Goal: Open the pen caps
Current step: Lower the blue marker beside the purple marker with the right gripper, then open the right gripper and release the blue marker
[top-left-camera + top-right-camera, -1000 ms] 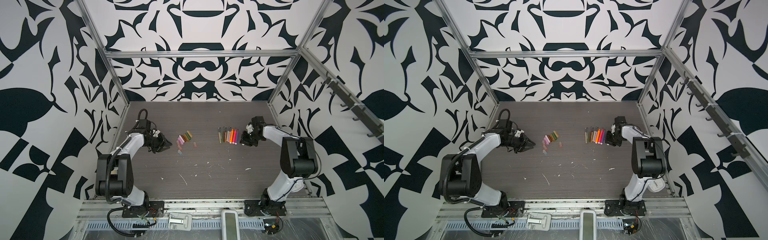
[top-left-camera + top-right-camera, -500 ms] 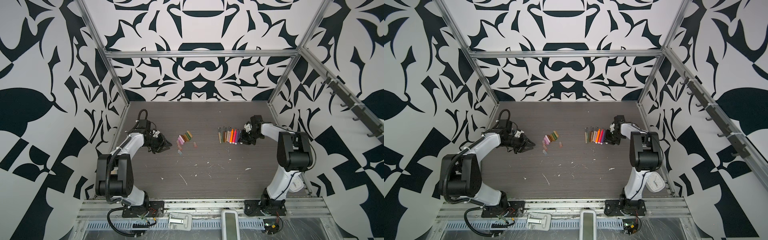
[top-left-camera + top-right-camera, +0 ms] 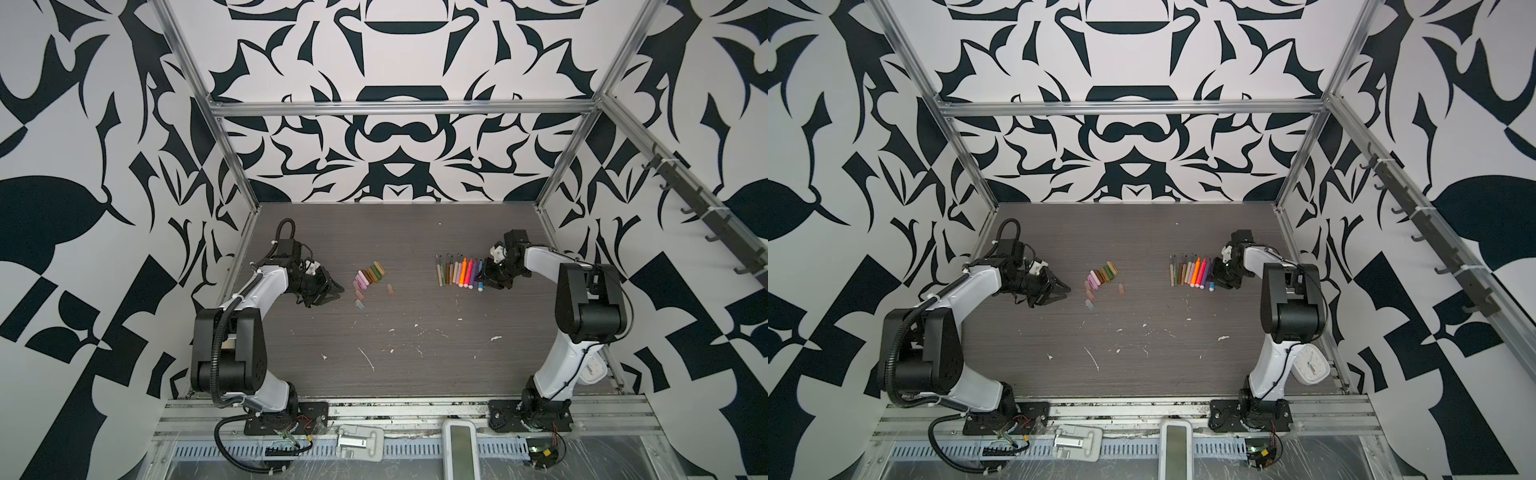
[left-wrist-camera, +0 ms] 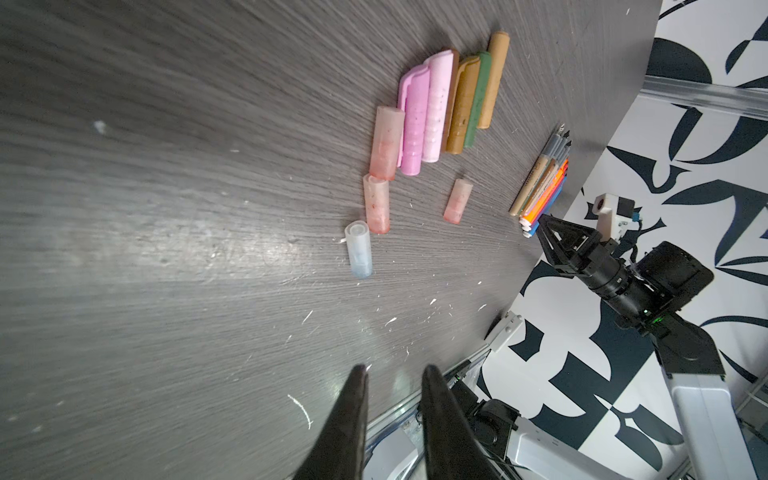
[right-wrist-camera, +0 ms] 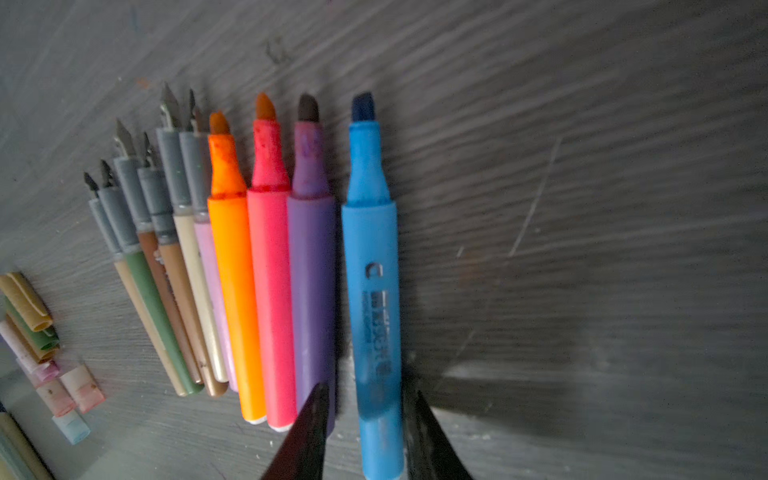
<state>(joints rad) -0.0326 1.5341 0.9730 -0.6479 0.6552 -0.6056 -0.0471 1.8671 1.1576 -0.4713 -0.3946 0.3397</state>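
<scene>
Ten coloured plastic pens [image 5: 232, 291], ten short plastic pen caps [image 4: 415, 124] — left gripper [image 4: 392, 372] slightly apart, empty — right gripper [image 5: 365, 392] loose around the blue pen [image 5: 372, 270]

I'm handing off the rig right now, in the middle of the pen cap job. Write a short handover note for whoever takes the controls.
Left gripper: open, holding nothing, near the pen caps.
Right gripper: open, jaws astride the blue pen, which lies on the table at the end of the pen row.
Things: caps clustered left of centre, one pinkish cap lying apart; ten pens side by side to the right.
Done: every pen in the row shows a bare tip.
Left: probably only to back the right gripper off the blue pen.
</scene>
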